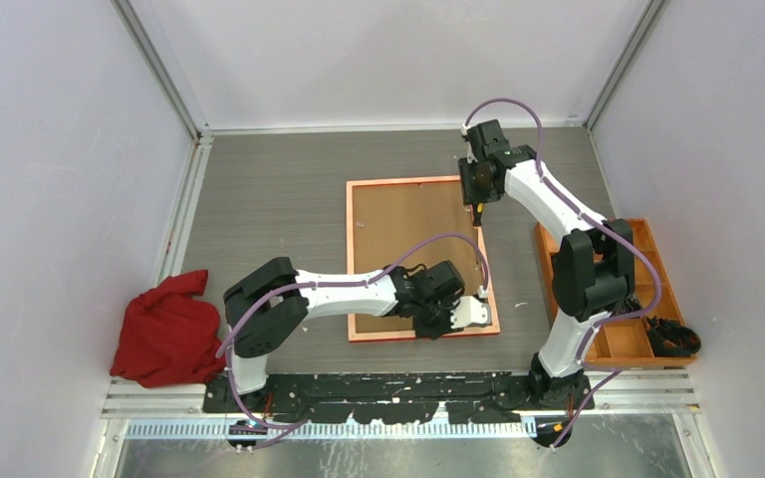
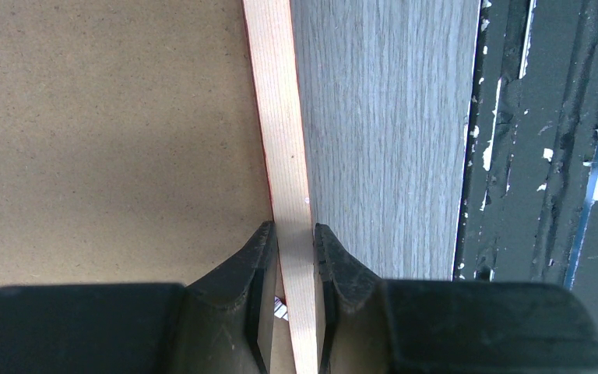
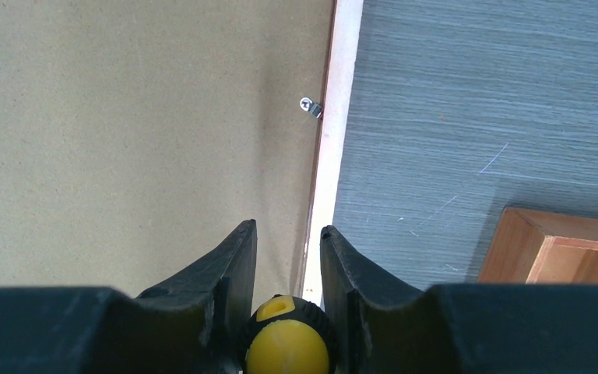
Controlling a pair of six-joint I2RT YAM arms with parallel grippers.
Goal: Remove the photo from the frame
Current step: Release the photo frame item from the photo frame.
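Note:
The frame [image 1: 350,259] lies face down mid-table, its orange-looking rim around a brown backing board [image 1: 398,239]. The photo is hidden under the board. My left gripper [image 1: 461,312] is at the middle of the frame's near edge. In the left wrist view it [image 2: 294,234] is shut on the pale frame rail [image 2: 280,117], one finger on the board side and one outside. My right gripper [image 1: 478,191] hovers at the far right corner, shut on a yellow-and-black screwdriver handle [image 3: 290,343]. A small metal tab [image 3: 310,106] sits at the board's edge ahead of it.
A red cloth [image 1: 164,334] lies at the near left. An orange wooden compartment tray [image 1: 618,289] with black items [image 1: 669,337] stands on the right; its corner shows in the right wrist view [image 3: 561,249]. A black base plate [image 2: 545,156] runs along the near edge.

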